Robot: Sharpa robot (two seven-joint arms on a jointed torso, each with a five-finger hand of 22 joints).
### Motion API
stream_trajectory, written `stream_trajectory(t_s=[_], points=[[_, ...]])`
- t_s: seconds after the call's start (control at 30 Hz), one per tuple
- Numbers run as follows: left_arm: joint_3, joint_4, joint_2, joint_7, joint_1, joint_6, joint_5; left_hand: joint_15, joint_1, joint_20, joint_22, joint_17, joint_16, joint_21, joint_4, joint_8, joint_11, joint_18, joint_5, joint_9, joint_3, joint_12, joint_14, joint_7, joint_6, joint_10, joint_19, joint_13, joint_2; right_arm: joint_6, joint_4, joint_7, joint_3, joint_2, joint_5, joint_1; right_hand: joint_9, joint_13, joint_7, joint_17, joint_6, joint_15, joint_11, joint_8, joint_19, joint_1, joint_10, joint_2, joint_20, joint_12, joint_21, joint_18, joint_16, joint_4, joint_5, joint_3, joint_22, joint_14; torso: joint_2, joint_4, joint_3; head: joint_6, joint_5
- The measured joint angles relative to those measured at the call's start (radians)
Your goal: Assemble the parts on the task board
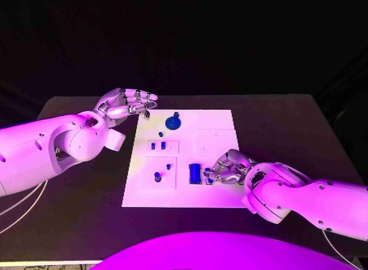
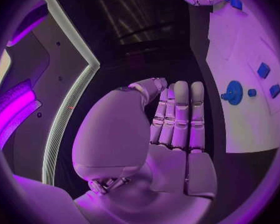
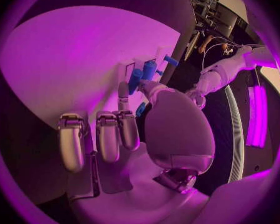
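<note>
A small blue part (image 1: 207,179) is apparently pinched by the right hand (image 1: 224,169) at the board's (image 1: 216,124) 5 o'clock; the left hand's (image 1: 127,103) fingers (image 2: 180,114) are held curled, empty, at 11.

The setting was a robotics lab or demo booth. A black table (image 1: 314,129) stood against dark surroundings under coloured light. Cabled equipment (image 3: 209,10) stood behind.

The task board (image 1: 216,135) looks like smooth matt plastic on a dull black table (image 1: 297,124), its blue parts (image 1: 194,174) faintly glossy, the left hand (image 1: 127,104) and right hand (image 1: 226,169) polished metal.
</note>
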Motion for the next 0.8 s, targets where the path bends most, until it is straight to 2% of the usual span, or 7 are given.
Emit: stream_trajectory(t_s=[0.53,0.57,0.63,0.8], points=[[0.000,0.000,-0.001,-0.002,0.000,0.004,0.007,0.000,0.000,0.000,0.000,0.000,0.000,0.000,0.000,0.000,0.000,0.000,0.000,-0.001,0.000,0.000,0.000,0.000,0.000,0.000,0.000,0.000,0.000,0.019,-0.002,-0.011,-0.001,0.000,-0.023,-0.002,-0.003,0.000,-0.001,0.000,0.004,0.000,0.000,0.002,0.000,-0.023,0.000,-0.003,0.000,0.000,0.000,0.000,0.000,0.000,-0.017,-0.014,0.000,0.000,0.000,-0.0004,0.0000,0.000,0.004],[0.000,0.000,-0.001,-0.002,0.000,0.004,0.007,0.000,0.000,0.000,0.000,0.000,0.000,0.000,0.000,0.000,0.000,0.000,0.000,-0.001,0.000,0.000,0.000,0.000,0.000,0.000,0.000,0.000,0.000,0.023,-0.002,-0.012,-0.003,0.001,-0.023,-0.003,-0.012,0.000,0.002,0.000,0.001,0.000,0.000,-0.001,0.000,-0.047,0.000,-0.006,0.000,0.000,0.000,0.000,0.000,0.001,-0.020,-0.027,0.000,0.000,0.000,-0.0004,-0.0001,0.000,0.004],[0.000,0.000,-0.002,-0.002,0.000,0.004,0.007,0.000,0.000,0.000,0.000,0.000,0.000,0.000,0.000,0.000,0.000,0.000,0.000,-0.001,0.000,0.000,0.000,0.000,0.000,0.000,0.000,0.000,0.000,0.028,-0.002,-0.013,-0.005,0.002,-0.023,-0.005,-0.007,0.000,0.002,0.000,0.001,0.000,0.000,-0.005,0.000,-0.075,0.000,-0.012,0.000,0.000,0.000,0.000,0.000,0.002,-0.020,-0.047,0.000,0.000,0.000,-0.0004,-0.0002,0.000,0.004],[0.000,0.000,-0.002,-0.002,0.000,0.004,0.008,0.000,0.000,0.000,0.001,0.000,0.000,0.000,0.000,0.000,0.000,0.000,0.000,-0.001,0.000,0.000,0.000,0.000,0.000,0.000,0.000,0.000,0.000,0.039,-0.003,-0.014,-0.004,0.002,-0.024,-0.006,-0.001,0.000,0.002,0.000,0.001,0.000,0.000,-0.005,0.000,-0.097,0.000,-0.016,0.000,0.000,0.000,0.000,0.000,0.002,-0.036,-0.084,0.000,0.000,0.000,-0.0004,-0.0005,0.000,0.004]])
